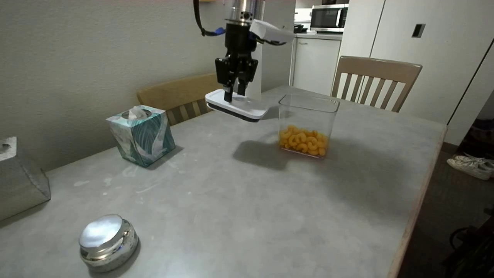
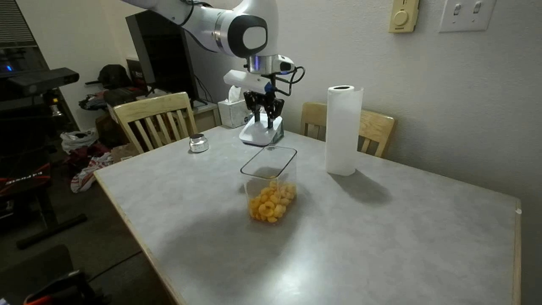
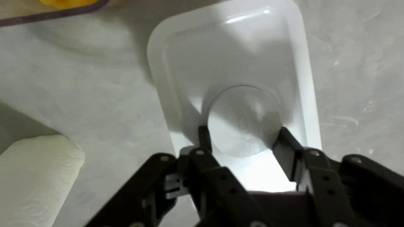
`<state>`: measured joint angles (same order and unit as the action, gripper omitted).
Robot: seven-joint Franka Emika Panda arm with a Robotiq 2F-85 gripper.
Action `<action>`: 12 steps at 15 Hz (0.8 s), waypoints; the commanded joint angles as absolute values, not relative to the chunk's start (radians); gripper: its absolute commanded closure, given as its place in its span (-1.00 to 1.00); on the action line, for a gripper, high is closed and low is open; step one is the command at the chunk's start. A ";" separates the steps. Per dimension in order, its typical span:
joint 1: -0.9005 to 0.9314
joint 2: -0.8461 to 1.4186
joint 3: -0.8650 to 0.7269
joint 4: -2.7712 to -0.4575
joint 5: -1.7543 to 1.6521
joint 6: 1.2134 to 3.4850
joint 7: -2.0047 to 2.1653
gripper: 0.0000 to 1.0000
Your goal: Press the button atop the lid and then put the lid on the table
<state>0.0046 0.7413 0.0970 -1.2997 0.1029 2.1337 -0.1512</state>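
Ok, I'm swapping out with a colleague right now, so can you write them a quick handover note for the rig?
Hand: the hand is closed on the lid, gripping it by its button.
Things: the lid hangs above the table, beside the open container of yellow pieces, not over it.
Done: lid off; the button looks popped up, so the press seems done.
Left: lower the lid onto the table, open the hand, back away.

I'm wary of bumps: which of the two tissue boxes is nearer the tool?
The teal-and-white tissue box; the grey box stands farther from the tool.
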 commanded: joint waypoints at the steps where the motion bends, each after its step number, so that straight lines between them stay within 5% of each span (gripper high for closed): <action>1: -0.037 0.788 0.146 -1.249 0.180 2.063 -0.213 0.45; 12: -0.058 0.877 0.137 -1.184 0.152 1.876 -0.403 0.45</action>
<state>-0.0458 0.8448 0.1362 -1.2376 0.1785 1.9358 -0.3475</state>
